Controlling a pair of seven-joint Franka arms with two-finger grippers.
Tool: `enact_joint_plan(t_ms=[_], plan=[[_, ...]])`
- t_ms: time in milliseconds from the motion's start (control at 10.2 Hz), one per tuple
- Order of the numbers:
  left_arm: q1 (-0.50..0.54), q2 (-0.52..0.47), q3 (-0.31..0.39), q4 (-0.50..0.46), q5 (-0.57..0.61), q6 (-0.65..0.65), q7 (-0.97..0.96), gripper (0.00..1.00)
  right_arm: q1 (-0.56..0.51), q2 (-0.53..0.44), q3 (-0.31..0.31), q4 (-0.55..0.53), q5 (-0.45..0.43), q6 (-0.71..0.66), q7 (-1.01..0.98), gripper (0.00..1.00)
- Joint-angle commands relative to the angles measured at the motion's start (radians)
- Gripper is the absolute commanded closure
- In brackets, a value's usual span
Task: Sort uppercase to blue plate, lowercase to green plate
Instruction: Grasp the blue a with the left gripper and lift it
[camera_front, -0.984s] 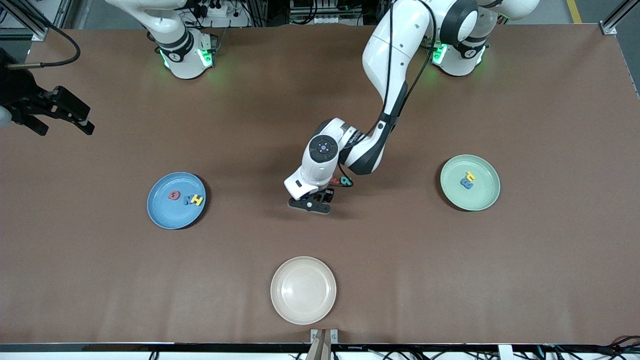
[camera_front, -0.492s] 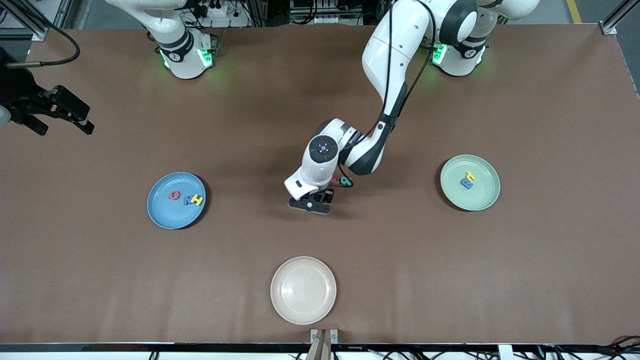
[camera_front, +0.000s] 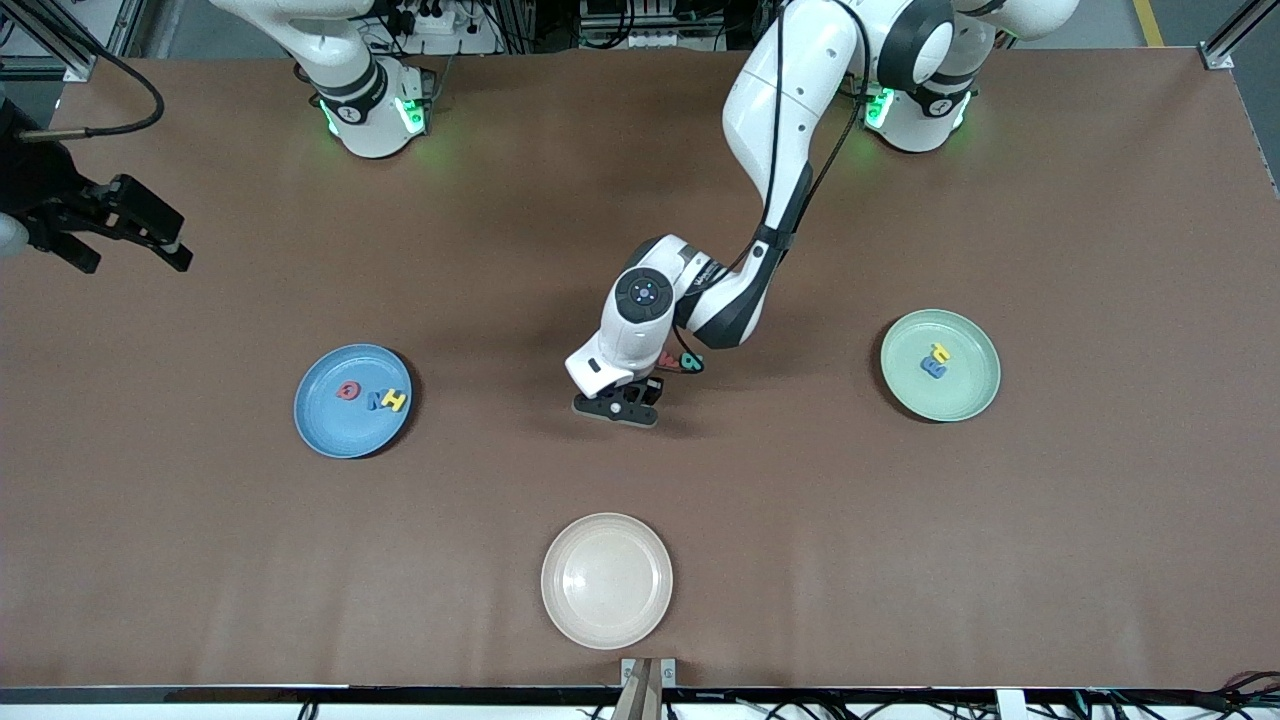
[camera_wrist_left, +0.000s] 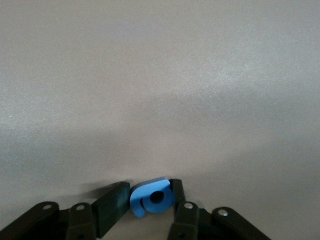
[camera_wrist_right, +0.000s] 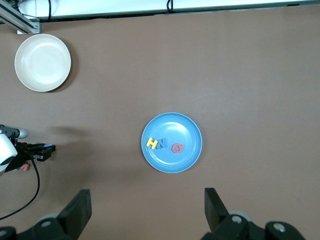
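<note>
A brown table (camera_front: 1000, 560) fills the frame, three plates spread across it. The left arm reaches from its base down to the middle of the table, wrist bent over, and the left gripper (camera_front: 618, 409) sits low at the tabletop between the blue plate (camera_front: 325, 425) and the green plate (camera_front: 965, 400). The left wrist view gives the detail the high camera misses: a small blue lowercase letter (camera_wrist_left: 151, 197), rounded with a hole through it, sits between the black fingers (camera_wrist_left: 111, 207), both pads closing in on its sides. From the front view that letter is hidden under the hand. Just beside the wrist, a red letter (camera_front: 668, 358) and a teal letter (camera_front: 690, 362) lie on the table, partly covered by the arm.

The right arm waits; the right gripper (camera_front: 125, 235) hangs over the right arm's end of the table, its fingers (camera_wrist_right: 77, 212) spread wide. Its wrist view looks down on the blue plate, showing a yellow H (camera_wrist_right: 151, 144), a blue letter (camera_wrist_right: 163, 144) and a red Q (camera_wrist_right: 177, 148) in a row. The green plate holds a yellow letter (camera_front: 940, 352) and a blue one (camera_front: 932, 369). A beige plate (camera_front: 606, 620) lies nearest the front camera.
</note>
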Motion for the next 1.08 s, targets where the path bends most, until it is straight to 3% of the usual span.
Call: enact_joint_plan(t_ms=[0,492,984], plan=[[-0.01,0.036,0.015,0.025,0.02,-0.002,-0.03,0.69,-0.001,-0.012,-0.064,0.0,0.01,-0.018,-0.108,0.0],[-0.008,0.016,0.016,0.028,0.018,-0.098,-0.031,0.76,-0.003,0.002,-0.089,-0.101,-0.007,-0.069,-0.123,0.0],[-0.001,-0.028,0.018,0.028,0.02,-0.205,-0.027,0.88,0.0,0.0,-0.087,-0.121,0.001,-0.065,-0.123,0.0]])
